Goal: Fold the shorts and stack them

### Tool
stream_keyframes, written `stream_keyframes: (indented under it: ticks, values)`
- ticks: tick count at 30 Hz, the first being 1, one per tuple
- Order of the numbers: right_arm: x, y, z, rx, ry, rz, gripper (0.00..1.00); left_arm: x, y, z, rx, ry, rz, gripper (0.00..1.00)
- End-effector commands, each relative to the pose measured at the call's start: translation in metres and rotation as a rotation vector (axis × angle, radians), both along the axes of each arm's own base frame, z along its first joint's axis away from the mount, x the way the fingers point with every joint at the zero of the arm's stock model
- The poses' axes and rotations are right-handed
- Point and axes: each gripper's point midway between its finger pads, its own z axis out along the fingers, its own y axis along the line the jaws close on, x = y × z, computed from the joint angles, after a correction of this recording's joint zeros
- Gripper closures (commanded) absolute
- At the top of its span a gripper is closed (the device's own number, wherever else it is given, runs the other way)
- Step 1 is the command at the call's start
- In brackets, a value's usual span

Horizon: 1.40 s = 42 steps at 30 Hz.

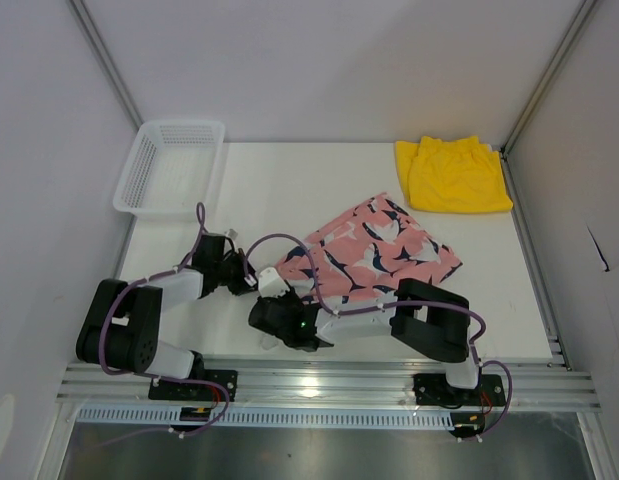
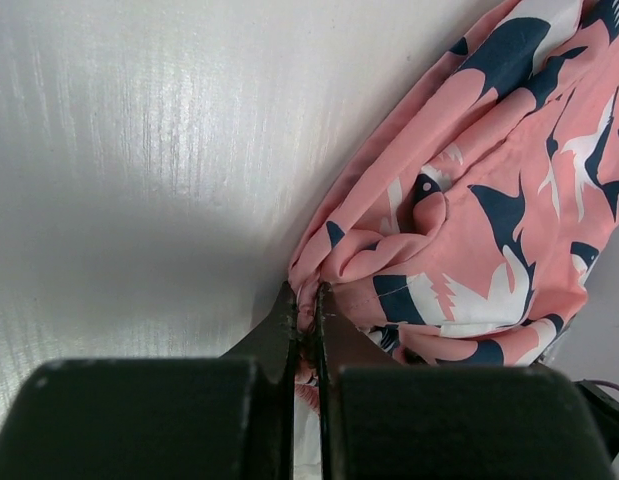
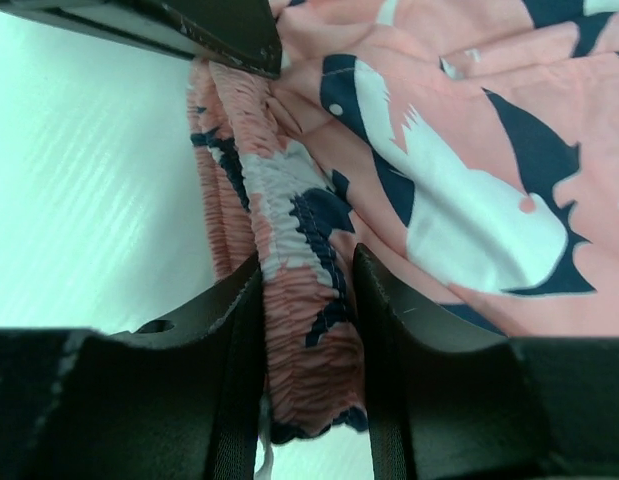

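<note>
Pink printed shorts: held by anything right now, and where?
Left gripper pinches the pink whale-print cloth shorts at a bunched edge. Right gripper straddles their elastic waistband; grip unclear.

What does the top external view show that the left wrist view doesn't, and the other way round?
Only the top external view shows the yellow shorts lying at the far right corner of the white table, and the white mesh basket at its far left corner. Only the left wrist view shows, close up, the left jaws pinched shut on a bunched edge of the pink printed shorts. Both views share those pink shorts and the bare table surface beside them.
</note>
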Motion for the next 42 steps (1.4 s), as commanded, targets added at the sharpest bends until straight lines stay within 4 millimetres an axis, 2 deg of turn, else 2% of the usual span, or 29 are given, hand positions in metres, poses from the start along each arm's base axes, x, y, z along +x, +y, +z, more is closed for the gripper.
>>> stream_keyframes:
  ticks: [1,3,4,6,10,11,17,19,22,24,28,33,37,40,41,42]
  values:
    - [-0.003,-0.018,0.012,-0.1,-0.064,-0.048,0.61,0.014,0.017,-0.003,0.109,-0.033,0.026,1.0]
    - [-0.007,-0.025,0.013,-0.164,-0.095,-0.057,0.61,0.015,0.018,-0.002,0.116,-0.037,0.029,1.0]
    - [-0.007,-0.021,0.018,-0.165,-0.105,-0.063,0.61,0.016,0.019,0.0,0.12,-0.041,0.03,1.0]
    - [-0.011,-0.025,0.012,-0.227,-0.114,-0.062,0.61,0.016,0.019,0.001,0.125,-0.044,0.029,1.0]
    - [-0.018,-0.021,0.009,-0.218,-0.096,-0.034,0.56,0.018,0.019,0.004,0.13,-0.051,0.031,1.0]
    - [-0.019,-0.016,0.014,-0.181,-0.092,-0.028,0.56,0.019,0.019,0.005,0.131,-0.055,0.029,1.0]
    - [-0.012,-0.015,0.022,-0.218,-0.122,-0.033,0.59,0.017,0.02,0.005,0.148,-0.051,0.025,1.0]
    - [-0.013,-0.014,0.018,-0.247,-0.131,-0.021,0.64,0.02,0.019,0.008,0.149,-0.059,0.027,1.0]
    - [-0.02,-0.013,0.014,-0.275,-0.134,0.02,0.66,0.021,0.019,0.007,0.15,-0.053,0.022,1.0]
    - [-0.029,-0.012,0.005,-0.299,-0.114,0.063,0.73,0.025,0.018,0.009,0.151,-0.052,0.02,1.0]
    - [-0.051,-0.005,-0.011,-0.349,-0.077,0.184,0.74,0.029,0.017,0.01,0.149,-0.049,0.024,1.0]
    - [-0.072,0.007,-0.029,-0.352,0.03,0.283,0.69,0.035,0.018,0.011,0.155,-0.052,0.028,1.0]
    - [-0.076,0.015,-0.033,-0.287,0.132,0.31,0.64,0.038,0.017,0.01,0.158,-0.055,0.026,1.0]
    - [-0.071,0.021,-0.029,-0.205,0.198,0.305,0.49,0.042,0.018,0.01,0.163,-0.059,0.025,1.0]
    - [-0.069,0.021,-0.021,-0.176,0.196,0.295,0.36,0.043,0.017,0.01,0.165,-0.059,0.021,1.0]
    - [-0.067,0.022,-0.015,-0.151,0.193,0.29,0.31,0.045,0.018,0.01,0.172,-0.065,0.016,1.0]
